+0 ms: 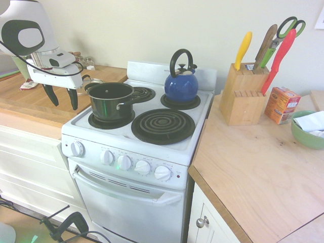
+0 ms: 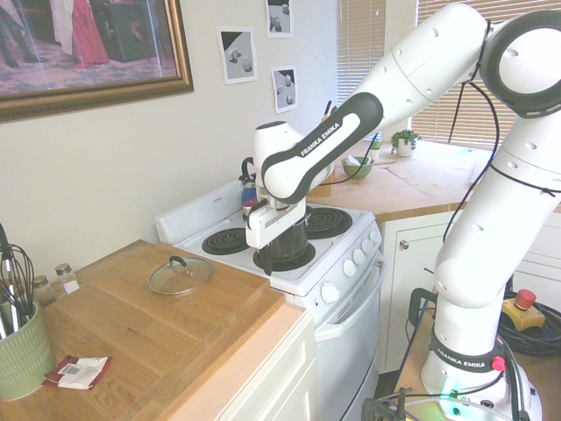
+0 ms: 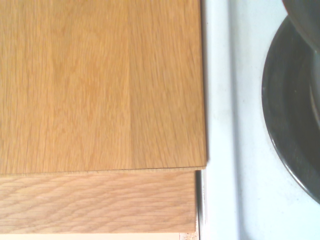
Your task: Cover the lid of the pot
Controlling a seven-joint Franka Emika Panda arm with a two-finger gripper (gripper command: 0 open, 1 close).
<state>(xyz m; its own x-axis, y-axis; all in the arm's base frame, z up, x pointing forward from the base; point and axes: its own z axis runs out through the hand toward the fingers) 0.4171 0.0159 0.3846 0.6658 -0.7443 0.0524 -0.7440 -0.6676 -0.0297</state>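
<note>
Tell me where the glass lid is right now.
In the second exterior view the lid lies flat on the wooden counter beside the stove, apart from the pot, with the open tool not touching it.

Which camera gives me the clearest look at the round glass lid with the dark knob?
The second exterior view: the round glass lid lies whole and unobstructed on the wooden countertop. The first exterior view mostly hides it behind the arm; the wrist view misses it.
</note>
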